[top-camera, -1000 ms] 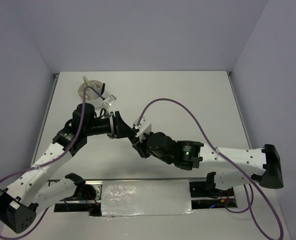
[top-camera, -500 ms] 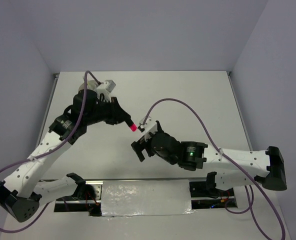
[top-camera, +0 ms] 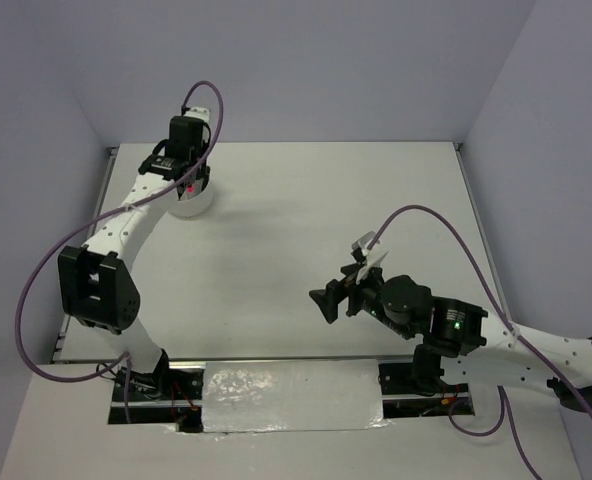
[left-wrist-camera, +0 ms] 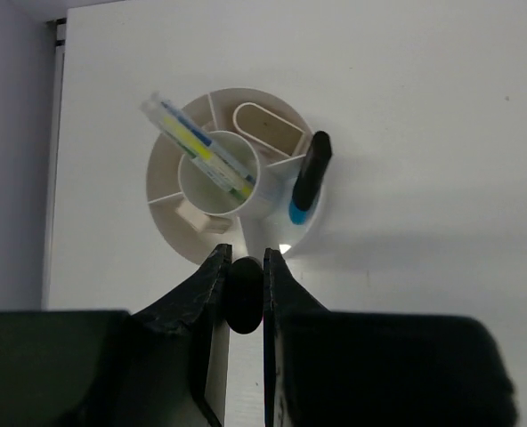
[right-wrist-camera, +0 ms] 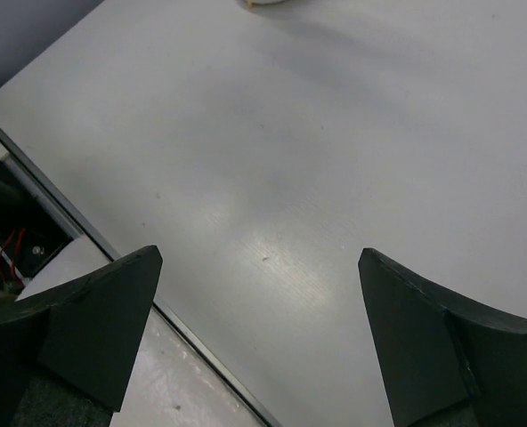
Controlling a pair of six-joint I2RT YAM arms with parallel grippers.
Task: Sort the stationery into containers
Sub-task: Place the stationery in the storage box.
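Left tool [left-wrist-camera: 244, 258] first: its two fingers are pressed in on the pink highlighter [left-wrist-camera: 243, 298]. From the wrist view the end reads as a plain dark oval. The rest of its body is hidden between the fingers.

Just beyond the fingertips sits the white cup [left-wrist-camera: 161, 173] on the worktop [left-wrist-camera: 424, 133], its near rim almost under the highlighter's end. In the near compartment, left of the tool's line, there's a small tan eraser [left-wrist-camera: 198, 216]. The round middle well holds the yellow-green stick [left-wrist-camera: 201, 151], tilted so that it pokes out past the far-left rim. On the right the blue-and-black marker [left-wrist-camera: 308, 173] leans across the rim, blue end nearer the tool. At the far side is an oval pocket [left-wrist-camera: 268, 133], and whether anything lies in it is hard to make out.

From the top view the left arm covers most of the cup, with only a pink spot showing.

Right tool [right-wrist-camera: 259, 256] is well away from the cup. Its fingers are spread wide with bare worktop between them, and far ahead a scrap of the cup is cut off by the frame edge.
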